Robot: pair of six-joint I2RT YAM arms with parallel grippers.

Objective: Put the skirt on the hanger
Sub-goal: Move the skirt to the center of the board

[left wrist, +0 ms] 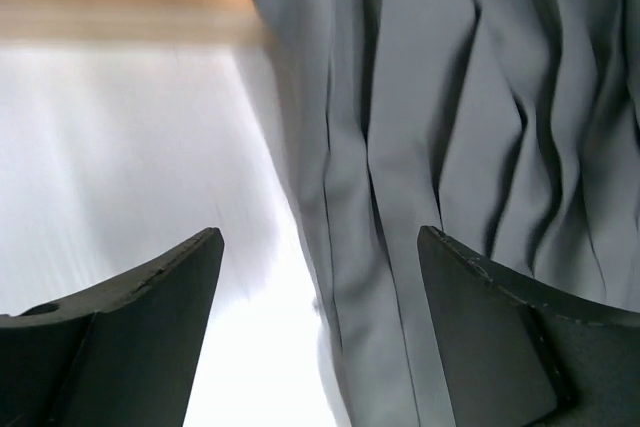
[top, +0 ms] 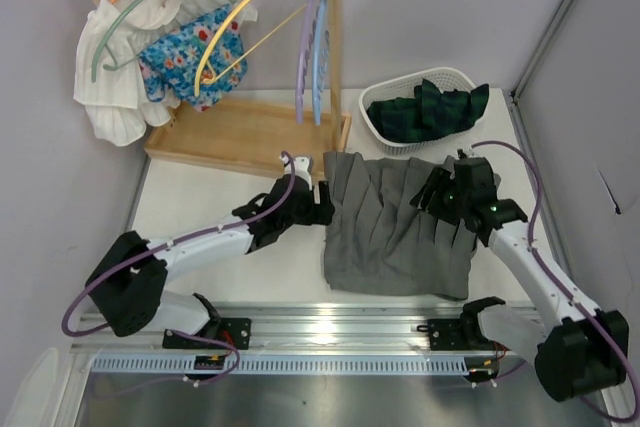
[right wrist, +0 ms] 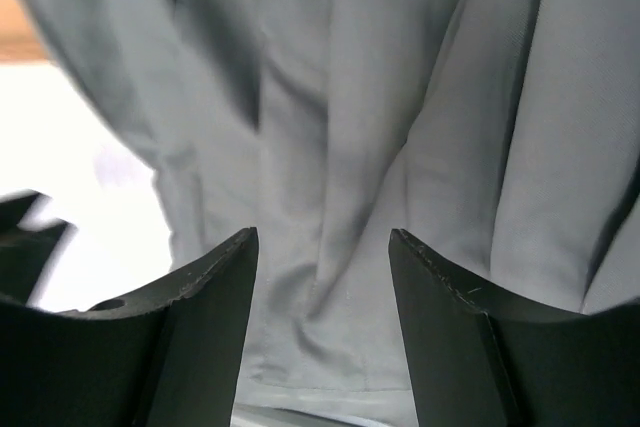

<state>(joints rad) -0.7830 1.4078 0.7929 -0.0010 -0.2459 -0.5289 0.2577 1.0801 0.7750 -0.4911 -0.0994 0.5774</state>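
Observation:
The grey pleated skirt [top: 395, 227] lies spread flat on the white table in front of both arms. My left gripper [top: 322, 209] sits at its left edge, open. In the left wrist view the skirt's edge [left wrist: 430, 127] runs between the spread fingers of the left gripper [left wrist: 318, 237], nothing pinched. My right gripper [top: 432, 192] hovers over the skirt's upper right part, open. In the right wrist view grey cloth [right wrist: 350, 97] fills the space under the right gripper [right wrist: 322, 237]. An empty yellow hanger [top: 235, 22] and purple and blue hangers [top: 312, 47] hang on the rack.
The wooden rack [top: 335, 57] stands at the back left on a wooden base [top: 240, 137]. A white garment [top: 115, 87] and a floral one [top: 185, 57] hang on it. A white basket [top: 395, 142] with dark plaid cloth [top: 430, 107] sits at the back right.

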